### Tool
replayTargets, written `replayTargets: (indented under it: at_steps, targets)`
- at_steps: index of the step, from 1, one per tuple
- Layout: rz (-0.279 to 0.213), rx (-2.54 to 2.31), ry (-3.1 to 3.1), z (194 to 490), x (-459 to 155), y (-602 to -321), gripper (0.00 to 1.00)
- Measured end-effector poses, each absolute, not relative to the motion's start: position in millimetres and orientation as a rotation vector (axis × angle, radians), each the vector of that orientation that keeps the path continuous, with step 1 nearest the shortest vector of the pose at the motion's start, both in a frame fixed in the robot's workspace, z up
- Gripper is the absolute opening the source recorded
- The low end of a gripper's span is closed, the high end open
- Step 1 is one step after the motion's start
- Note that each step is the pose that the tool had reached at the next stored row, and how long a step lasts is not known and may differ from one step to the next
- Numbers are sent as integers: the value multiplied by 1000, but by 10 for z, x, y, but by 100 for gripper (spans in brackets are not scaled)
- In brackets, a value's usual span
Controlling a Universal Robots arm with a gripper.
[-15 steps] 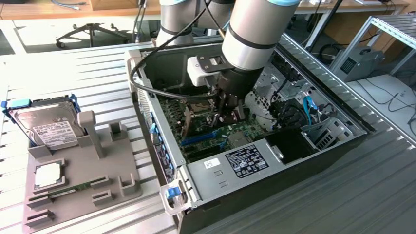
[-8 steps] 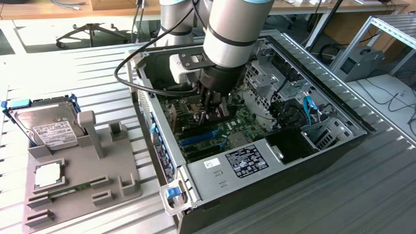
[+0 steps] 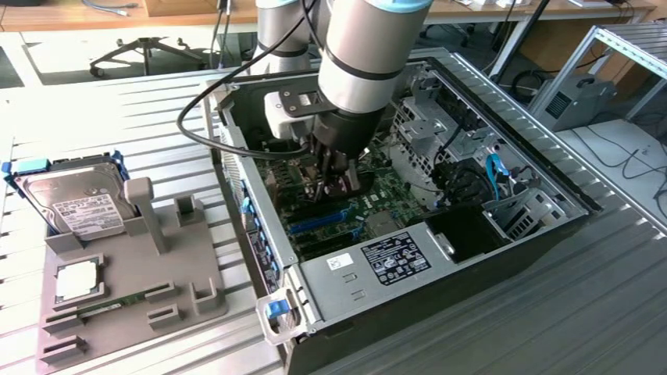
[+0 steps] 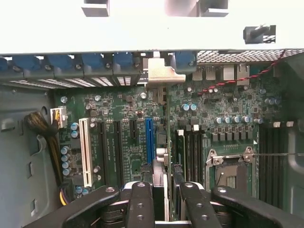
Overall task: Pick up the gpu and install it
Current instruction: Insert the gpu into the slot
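One gripper (image 4: 164,202) is down inside the one open PC case (image 3: 438,305), two fingers (image 4: 140,206) clamped on the single gpu (image 4: 167,142), which stands on edge over the motherboard (image 4: 118,137) slots. One hard drive (image 3: 78,205) sits on the grey holder (image 3: 125,297) outside.

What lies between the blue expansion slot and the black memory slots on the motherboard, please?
In the wrist view, the gpu stands edge-on between the blue slot and the memory slots.
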State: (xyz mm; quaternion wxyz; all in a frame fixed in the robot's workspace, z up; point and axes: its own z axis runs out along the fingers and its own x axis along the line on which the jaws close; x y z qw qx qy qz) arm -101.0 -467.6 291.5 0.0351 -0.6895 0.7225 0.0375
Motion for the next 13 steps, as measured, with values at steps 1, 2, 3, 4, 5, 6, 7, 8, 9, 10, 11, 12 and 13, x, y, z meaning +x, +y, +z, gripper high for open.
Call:
replayTargets:
  at_steps: [1, 2, 3, 4, 5, 6, 7, 8, 9, 10, 11, 12, 13]
  targets:
    - [115, -2119, 2220, 2906, -1012, -4675, 27]
    - [115, -2119, 2220, 2895, -1014, -4674, 27]
    - [115, -2119, 2220, 2884, -1015, -4674, 27]
    - [115, -2119, 2220, 2875, -1016, -4674, 27]
    - [115, -2119, 2220, 2865, -1017, -4674, 27]
    - [115, -2119, 2220, 2856, -1019, -4674, 27]
    - [115, -2119, 2220, 2842, -1023, -4674, 27]
    - [115, -2119, 2220, 2830, -1026, -4674, 27]
    - [115, -2119, 2220, 2825, -1027, -4674, 27]
    - [115, -2119, 2220, 2820, -1029, -4674, 27]
    - [115, -2119, 2220, 2816, -1032, -4674, 27]
    - [115, -2119, 2221, 2812, -1035, -4674, 27]
    - [115, -2119, 2221, 2807, -1040, -4674, 27]
